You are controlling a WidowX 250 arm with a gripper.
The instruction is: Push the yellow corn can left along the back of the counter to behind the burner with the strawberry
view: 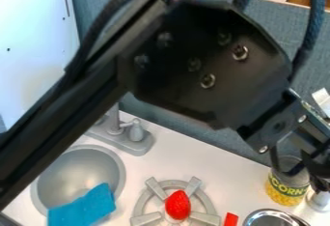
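At the right edge, the black gripper (308, 161) hangs beside and partly in front of the top of a clear can with yellow contents (285, 189); whether it touches the can is unclear. A red strawberry (178, 205) rests on the grey stove burner (143, 204). The blue cloth (84, 209) lies over the lower part of the round grey sink (49, 173). A shiny metal bowl or pot (269, 218) is at the bottom right, with a small red object (230, 219) to its left.
The arm crosses the upper part of the view and covers much of the back. A grey faucet (122, 135) stands behind the sink. At the right edge is a silvery object (319, 202), close to the can. Blue-grey panels rise behind the white counter (222, 172).
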